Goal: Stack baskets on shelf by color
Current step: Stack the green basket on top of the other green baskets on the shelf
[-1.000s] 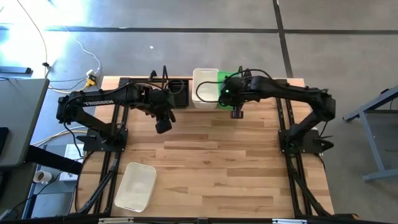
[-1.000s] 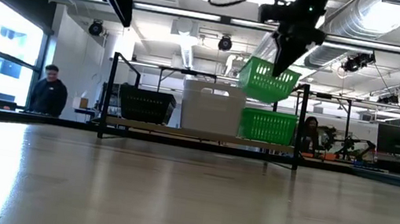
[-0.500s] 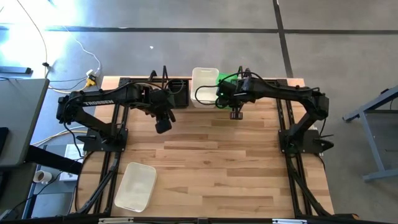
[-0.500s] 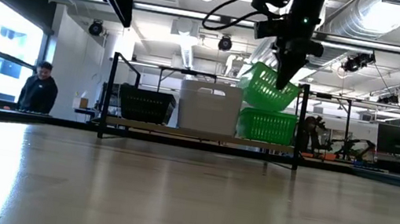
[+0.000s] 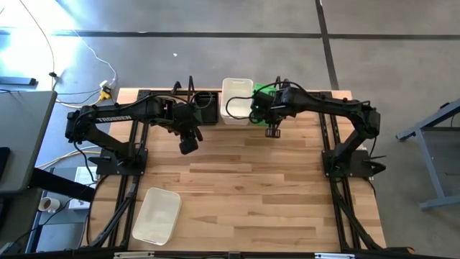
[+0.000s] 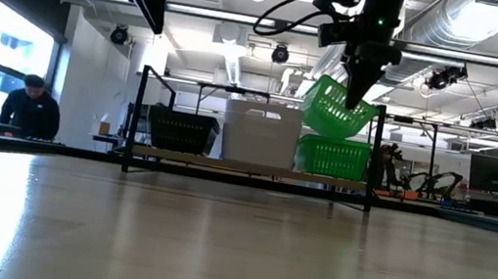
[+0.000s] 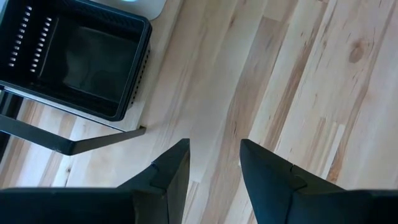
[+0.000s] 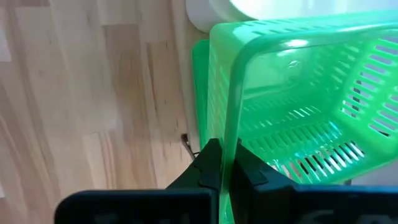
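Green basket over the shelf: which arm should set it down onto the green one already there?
Right. Its hand is shut on the tilted green basket, directly above the green one on the shelf. The left hand hangs open and empty near the black basket.

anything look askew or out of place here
The green basket in the right gripper hangs tilted above the green one on the shelf, not yet nested. One white basket lies alone at the table's near left.

Bright daylight glares on the floor (image 5: 79,54) at upper left of the high view; the tabletop (image 6: 233,246) looks soft up close.
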Controlling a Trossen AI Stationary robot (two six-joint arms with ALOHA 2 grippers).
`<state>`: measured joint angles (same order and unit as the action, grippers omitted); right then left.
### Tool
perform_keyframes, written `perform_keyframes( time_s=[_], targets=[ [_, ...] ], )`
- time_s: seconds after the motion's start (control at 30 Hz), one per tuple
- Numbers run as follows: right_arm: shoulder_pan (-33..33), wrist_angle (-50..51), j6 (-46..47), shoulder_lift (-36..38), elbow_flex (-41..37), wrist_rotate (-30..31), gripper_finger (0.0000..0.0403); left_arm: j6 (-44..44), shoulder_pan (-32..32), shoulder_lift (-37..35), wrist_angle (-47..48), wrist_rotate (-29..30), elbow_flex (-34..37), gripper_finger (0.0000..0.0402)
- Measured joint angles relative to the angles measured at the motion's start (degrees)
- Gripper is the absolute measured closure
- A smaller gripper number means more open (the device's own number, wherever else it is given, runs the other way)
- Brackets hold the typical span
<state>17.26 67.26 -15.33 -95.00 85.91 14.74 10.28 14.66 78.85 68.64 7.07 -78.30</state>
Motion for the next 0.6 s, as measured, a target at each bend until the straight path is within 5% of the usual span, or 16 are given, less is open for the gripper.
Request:
perform_keyframes(
  time_s=[0.33, 0.6],
  targets=[
    [-0.52, -1.02, -2.21, -0.60, 3.60, 0.91, 0.0403, 0.00, 0.00, 0.00, -0.02, 0.00, 0.00, 0.0271],
    [-0.37, 12.92, -1.22, -7.68, 14.51, 0.53, 0.0403, 0.00, 0.00, 0.00, 0.00, 0.00, -0.02, 0.0271]
  ],
)
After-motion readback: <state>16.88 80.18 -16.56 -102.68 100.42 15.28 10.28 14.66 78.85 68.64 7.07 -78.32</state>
